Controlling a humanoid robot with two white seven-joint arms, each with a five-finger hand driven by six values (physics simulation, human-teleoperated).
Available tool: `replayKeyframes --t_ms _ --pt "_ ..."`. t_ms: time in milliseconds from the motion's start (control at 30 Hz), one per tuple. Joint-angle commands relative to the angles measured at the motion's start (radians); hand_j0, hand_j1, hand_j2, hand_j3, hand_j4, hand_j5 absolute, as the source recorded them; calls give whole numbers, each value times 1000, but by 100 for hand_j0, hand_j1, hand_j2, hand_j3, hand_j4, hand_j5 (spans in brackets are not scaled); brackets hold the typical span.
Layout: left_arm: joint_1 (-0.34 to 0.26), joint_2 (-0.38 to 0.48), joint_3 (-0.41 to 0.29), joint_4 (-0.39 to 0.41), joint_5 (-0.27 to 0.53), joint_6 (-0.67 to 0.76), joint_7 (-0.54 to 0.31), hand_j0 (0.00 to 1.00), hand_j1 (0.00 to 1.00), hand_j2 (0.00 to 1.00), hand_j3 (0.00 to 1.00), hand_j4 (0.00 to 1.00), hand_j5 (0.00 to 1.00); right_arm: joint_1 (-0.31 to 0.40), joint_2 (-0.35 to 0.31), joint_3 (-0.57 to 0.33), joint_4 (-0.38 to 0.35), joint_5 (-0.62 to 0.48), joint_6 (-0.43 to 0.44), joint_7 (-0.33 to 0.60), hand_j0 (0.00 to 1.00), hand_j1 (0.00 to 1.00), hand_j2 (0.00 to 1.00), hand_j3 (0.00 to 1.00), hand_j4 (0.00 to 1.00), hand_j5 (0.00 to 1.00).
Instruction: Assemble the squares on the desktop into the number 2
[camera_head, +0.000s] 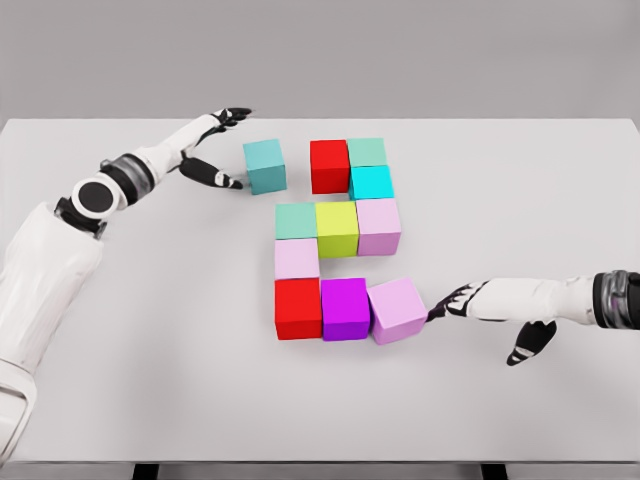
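Coloured cubes lie on the white table (120, 400). A teal cube (265, 165) sits apart at the upper left of the group. Beside it stand a red cube (329, 165), a green cube (367, 152) and a cyan cube (371, 182). Below run a mint cube (296, 220), a yellow-green cube (337, 228) and a pink cube (378, 226). A pale pink cube (297, 258) leads down to a red cube (298, 308), a purple cube (345, 308) and a skewed lilac cube (397, 310). My left hand (228, 150) is open just left of the teal cube. My right hand (470, 315) is open, fingertips (440, 310) touching the lilac cube's right side.
The table's far edge runs along a grey wall. Bare tabletop lies to the right and in front of the cubes.
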Motion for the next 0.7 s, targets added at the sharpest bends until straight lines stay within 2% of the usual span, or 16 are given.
replayKeyframes --t_ms 0,67,167,200,267,300,367,400,433,467,533,600,667 --pt "8 79 -6 -66 22 -2 -78 100 100 100 100 100 100 0 -1 0 0 -4 -10 0 100 100 100 100 100 100" --pt "21 140 -10 -90 48 -2 -115 100 100 100 100 100 100 0 -1 14 0 -4 -42 0 100 100 100 100 100 100" --pt "9 192 -84 -90 63 -5 -217 100 100 100 100 100 100 0 -1 15 0 -4 -58 0 100 100 100 100 100 100" --pt "-1 228 -93 -90 89 -5 -217 100 100 100 100 100 100 0 -1 17 0 -4 -58 0 100 100 100 100 100 100" --pt "-97 255 -165 -78 91 -1 -217 100 100 100 100 100 100 0 -1 29 0 -4 -59 0 100 100 100 100 100 100" --pt "-133 268 -222 -67 89 1 -217 100 100 100 100 100 100 0 -1 31 0 -4 -59 0 100 100 100 100 100 100" --pt "-207 268 -329 11 83 1 -217 100 100 100 100 100 100 0 -1 31 0 -4 -59 0 100 100 100 100 100 100" --pt "-229 260 -361 51 81 1 -217 100 100 100 100 100 100 0 -1 31 0 -4 -59 0 100 100 100 100 100 100" --pt "-233 260 -375 52 80 1 -217 100 100 100 100 100 100 0 -1 32 0 -4 -59 0 100 100 100 100 100 100" --pt "-245 260 -406 52 59 1 -217 100 100 100 100 100 100 0 -2 32 0 -4 -59 0 100 100 100 100 100 100" --pt "-284 258 -455 52 -108 -8 -217 100 100 100 100 100 100 2 -4 32 0 -4 -61 0 100 100 100 100 100 100" --pt "-302 231 -455 46 -287 -13 -217 100 100 100 100 100 100 2 -13 38 0 -4 -139 0 100 100 100 100 100 100" --pt "-304 202 -455 45 -366 -14 -217 100 100 100 100 100 100 3 -15 43 -2 -4 -171 0 100 100 100 100 100 100"
